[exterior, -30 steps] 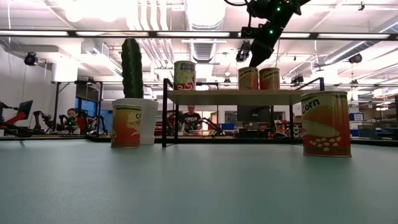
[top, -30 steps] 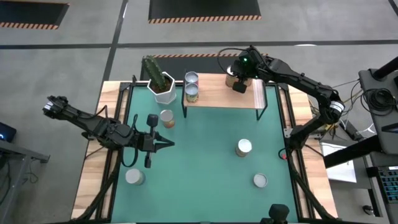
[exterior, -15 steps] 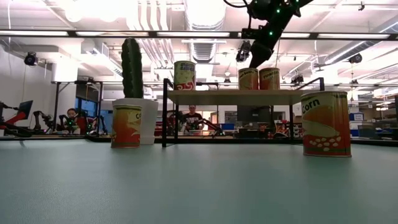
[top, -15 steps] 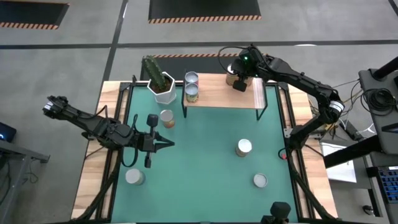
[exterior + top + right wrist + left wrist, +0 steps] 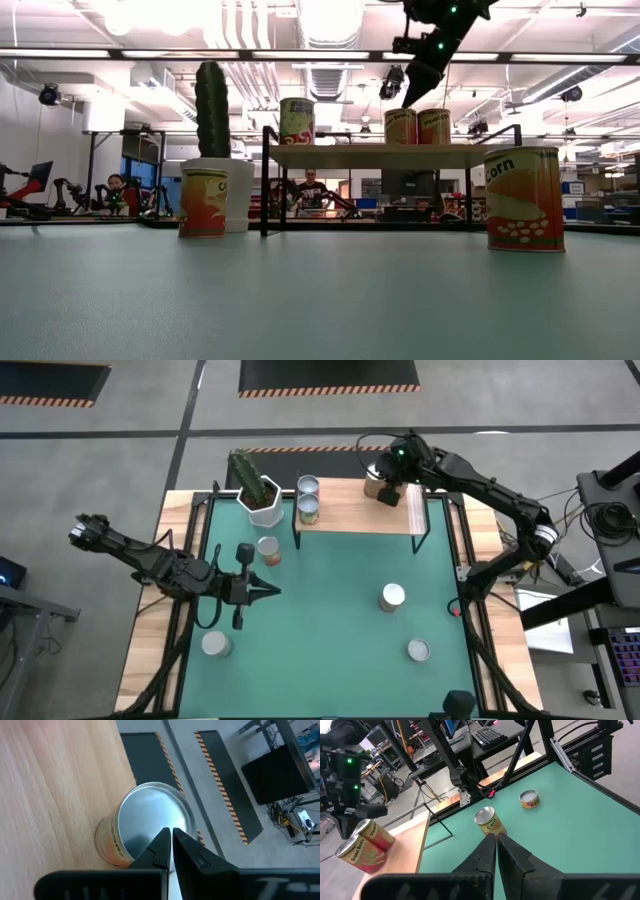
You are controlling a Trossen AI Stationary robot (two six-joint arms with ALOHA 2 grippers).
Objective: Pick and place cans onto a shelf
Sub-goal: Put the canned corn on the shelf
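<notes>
In the low view, the big orange tin can [image 5: 524,199] at the right of the frame carries the word "corn" near its top edge. In the left wrist view, the silver-topped tan can [image 5: 489,822] at the centre reads "Corn". At the lower left of that frame, the red-labelled tin can [image 5: 359,853] on the light wooden board reads "Green Beans". Other labels are too small to read.
</notes>
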